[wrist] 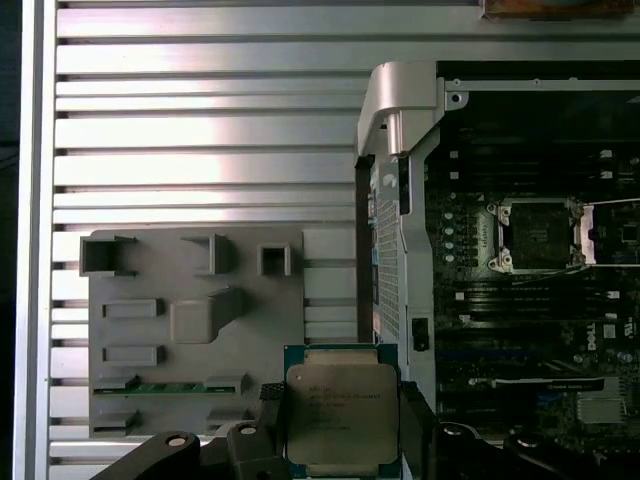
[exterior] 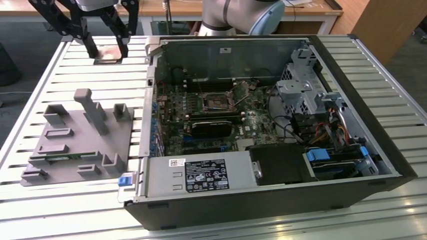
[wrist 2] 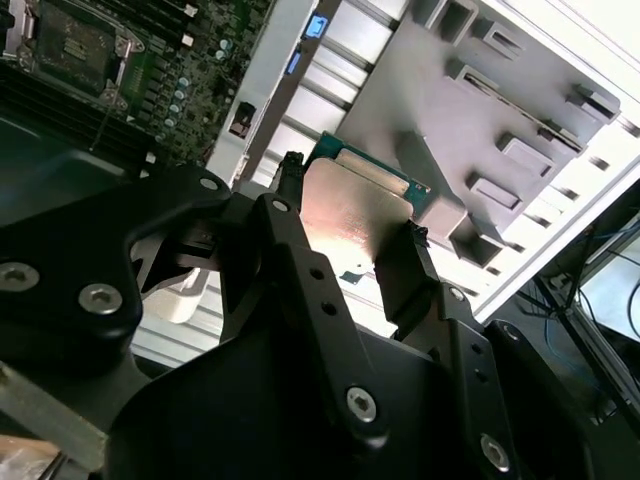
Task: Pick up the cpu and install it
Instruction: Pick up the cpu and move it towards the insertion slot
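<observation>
The cpu (wrist: 342, 412) is a flat square chip with a silvery top plate and a thin green rim. My gripper (wrist: 340, 400) is shut on it, one black finger (wrist 2: 290, 215) on each side edge. In the exterior view the gripper (exterior: 107, 49) holds the cpu (exterior: 111, 54) above the slatted table at the far left, outside the open computer case (exterior: 267, 130). The bare cpu socket (exterior: 217, 101) sits on the motherboard inside the case, apart from the chip. Both wrist views show the socket (wrist: 535, 235) (wrist 2: 75, 45) well away from the cpu (wrist 2: 355, 205).
A grey fixture plate (exterior: 73, 142) with upright posts lies on the slatted table (exterior: 67, 210) at the exterior view's left, with a green memory stick (wrist: 165, 388) slotted in it. The case wall (wrist: 395, 130) stands between fixture and motherboard. Cables and drive bays (exterior: 320, 115) fill the case's right.
</observation>
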Controlling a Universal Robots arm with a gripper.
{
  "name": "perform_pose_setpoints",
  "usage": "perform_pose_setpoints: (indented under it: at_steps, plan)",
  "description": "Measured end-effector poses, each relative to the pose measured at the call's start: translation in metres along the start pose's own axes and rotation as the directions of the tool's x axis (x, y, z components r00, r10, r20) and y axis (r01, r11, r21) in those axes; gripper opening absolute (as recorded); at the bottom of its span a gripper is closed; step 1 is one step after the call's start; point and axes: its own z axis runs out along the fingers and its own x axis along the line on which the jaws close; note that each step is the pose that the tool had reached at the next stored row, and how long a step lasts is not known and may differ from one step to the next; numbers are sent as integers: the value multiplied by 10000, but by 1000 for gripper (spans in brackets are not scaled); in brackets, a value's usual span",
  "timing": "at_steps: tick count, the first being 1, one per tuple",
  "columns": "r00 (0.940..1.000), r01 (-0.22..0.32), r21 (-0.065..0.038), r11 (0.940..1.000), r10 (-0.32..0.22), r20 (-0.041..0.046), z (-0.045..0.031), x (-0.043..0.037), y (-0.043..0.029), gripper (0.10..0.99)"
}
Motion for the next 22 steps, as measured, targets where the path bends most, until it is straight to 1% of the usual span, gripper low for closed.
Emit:
perform_pose_setpoints:
  at_steps: [14,22]
  plan:
    - [10000,0,0,10000,0,0,1,-203,6,541]
    - [10000,0,-1,10000,0,0,2,-304,9,541]
